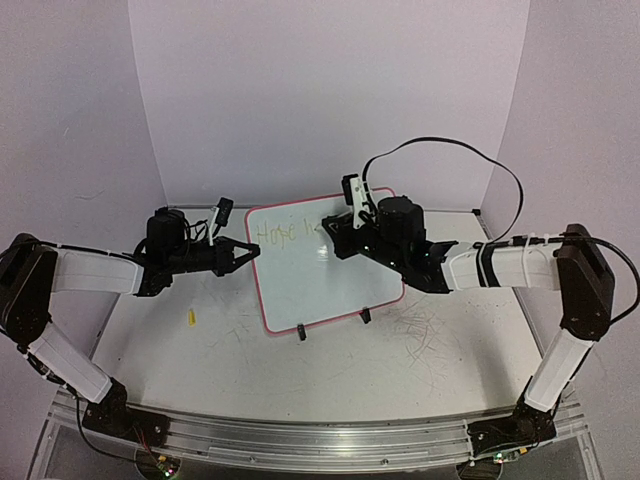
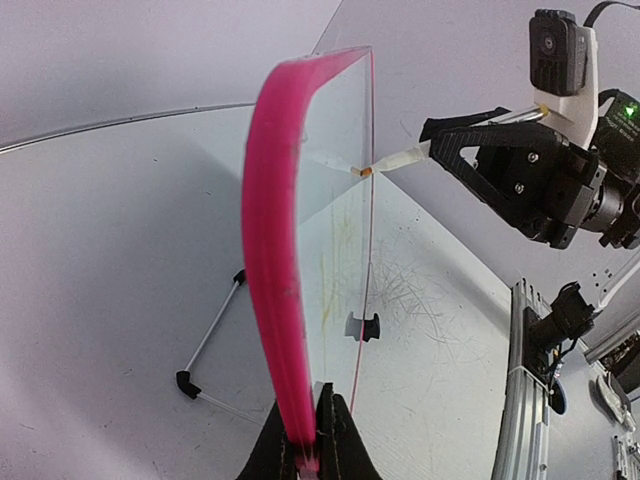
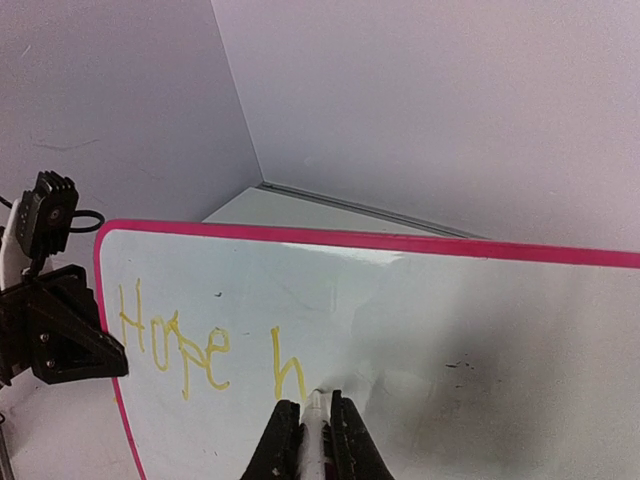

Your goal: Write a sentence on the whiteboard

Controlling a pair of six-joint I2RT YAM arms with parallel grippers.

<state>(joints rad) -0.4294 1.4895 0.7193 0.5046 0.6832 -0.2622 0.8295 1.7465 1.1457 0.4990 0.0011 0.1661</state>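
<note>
Writing under way: the right claw (image 1: 333,226) pens the sentence (image 3: 180,345) while the left claw (image 1: 246,252) steadies the whiteboard (image 1: 320,275).
From above, the whiteboard stands propped on its clip feet (image 1: 301,332) mid-bench, leaning toward the far edge. The left claw is pinched onto its left edge, and a small yellow piece (image 1: 192,318) lies near the bench's (image 1: 240,370) left edge. In the left wrist view, that claw's jaws are clamped on the pink frame (image 2: 275,250), and the marker (image 2: 395,160) tip touches the board face. In the right wrist view, the right claw is closed narrowly on the marker, with yellow "Hope h" written beside it. The second word looks barely begun. The next stroke likely calls for light, even pressure moving rightward, with the left grip unmoved.
</note>
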